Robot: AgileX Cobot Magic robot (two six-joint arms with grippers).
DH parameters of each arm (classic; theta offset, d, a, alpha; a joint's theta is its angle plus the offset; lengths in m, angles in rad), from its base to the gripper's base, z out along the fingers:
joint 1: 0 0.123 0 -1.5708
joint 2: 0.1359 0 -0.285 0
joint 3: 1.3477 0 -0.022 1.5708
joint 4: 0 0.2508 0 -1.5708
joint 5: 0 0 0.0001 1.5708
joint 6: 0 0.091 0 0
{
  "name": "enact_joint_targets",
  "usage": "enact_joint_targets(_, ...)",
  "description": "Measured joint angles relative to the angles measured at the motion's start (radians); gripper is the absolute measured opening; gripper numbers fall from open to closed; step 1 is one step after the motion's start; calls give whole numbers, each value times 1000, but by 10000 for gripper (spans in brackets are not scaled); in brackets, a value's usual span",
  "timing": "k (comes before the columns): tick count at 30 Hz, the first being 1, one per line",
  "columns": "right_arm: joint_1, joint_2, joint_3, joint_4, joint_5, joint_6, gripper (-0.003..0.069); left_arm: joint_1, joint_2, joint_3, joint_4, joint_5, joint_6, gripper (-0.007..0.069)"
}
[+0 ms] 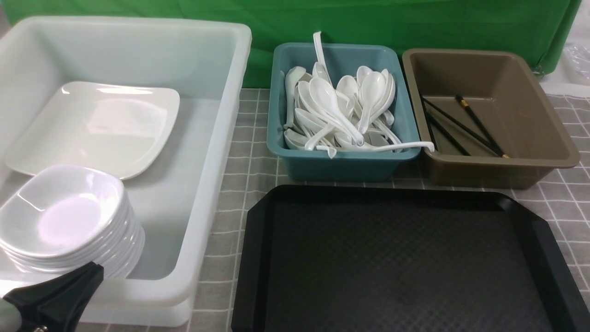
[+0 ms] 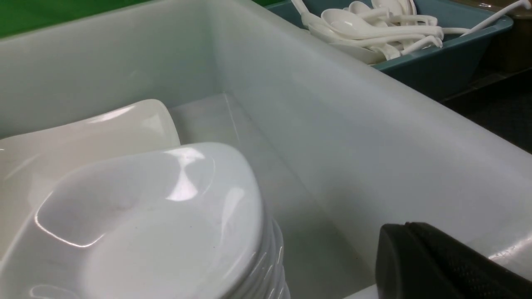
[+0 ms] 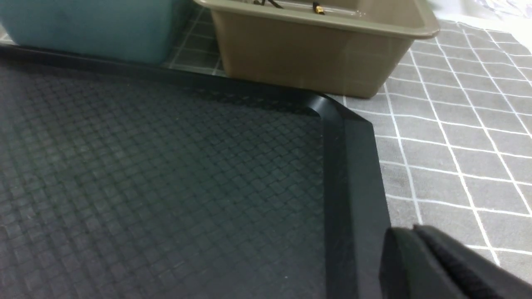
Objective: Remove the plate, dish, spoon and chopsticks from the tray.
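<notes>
From the front, the tray (image 1: 405, 263) lies bare before me. Behind it stand a teal tub (image 1: 341, 163) heaped with white spoons and a brown tub (image 1: 495, 173) holding the chopsticks (image 1: 465, 127). In the white bin (image 1: 203, 221) on my left, the plate (image 1: 99, 127) leans behind the dish (image 1: 62, 214), which tops a stack, just beyond my left gripper (image 1: 57, 299).

In my left wrist view, my left gripper (image 2: 440, 265) looks closed above the bin rim, empty.

In my right wrist view, my right gripper (image 3: 440, 265) looks closed and empty over the tray's (image 3: 353, 174) rim.
</notes>
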Motion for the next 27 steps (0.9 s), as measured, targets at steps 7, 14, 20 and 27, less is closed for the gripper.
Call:
enact_joint_targets(7,0,0,0,0,1,1,75,0,0,4,45,-21,-1,1)
enact_joint_targets(14,0,0,0,0,1,1,80,0,10,34,86,-187,-153,2)
enact_joint_targets(20,0,0,0,0,1,1,92,109,-46,34,227,-267,-328,2)
enact_joint_targets(27,0,0,0,0,1,1,108,362,-231,34,415,-40,-565,2)
